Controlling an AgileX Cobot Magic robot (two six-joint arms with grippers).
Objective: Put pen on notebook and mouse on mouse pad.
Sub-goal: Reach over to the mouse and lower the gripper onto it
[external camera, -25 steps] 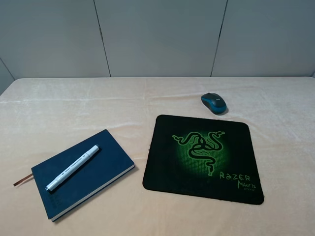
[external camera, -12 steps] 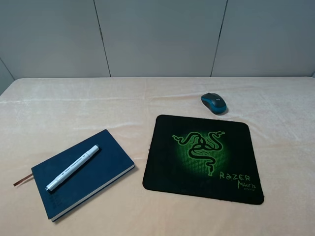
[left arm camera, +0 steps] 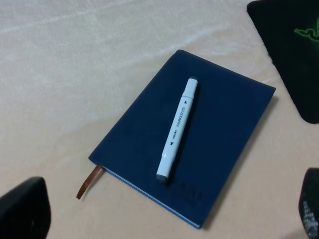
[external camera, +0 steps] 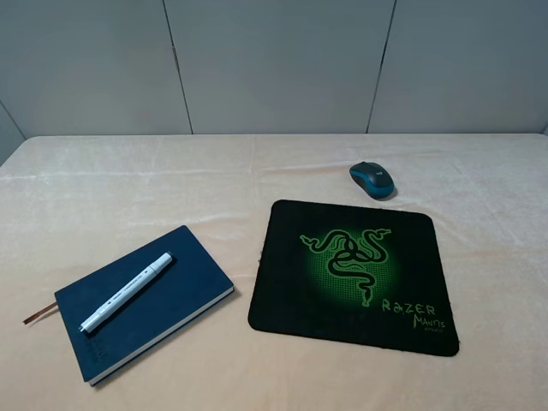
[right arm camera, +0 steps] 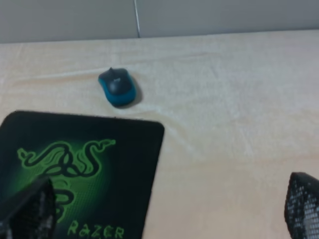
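Note:
The white pen [external camera: 127, 291] lies diagonally on top of the navy notebook [external camera: 175, 295] at the front left of the table; the pen [left arm camera: 177, 128] and notebook [left arm camera: 224, 119] also show in the left wrist view. The teal-sided mouse [external camera: 372, 179] rests on the cloth just behind the black mouse pad [external camera: 291, 282], apart from it. In the right wrist view the mouse [right arm camera: 116, 86] sits beyond the pad [right arm camera: 134, 149]. My left gripper [left arm camera: 167, 206] hangs open, high and short of the notebook. My right gripper [right arm camera: 164, 211] is open, high and clear of the pad. Neither gripper shows in the high view.
A cream tablecloth [external camera: 103, 188] covers the whole table, with grey wall panels [external camera: 274, 60] behind. The notebook's brown ribbon [external camera: 38, 313] sticks out toward the left. The pad's corner [left arm camera: 294, 50] lies close to the notebook.

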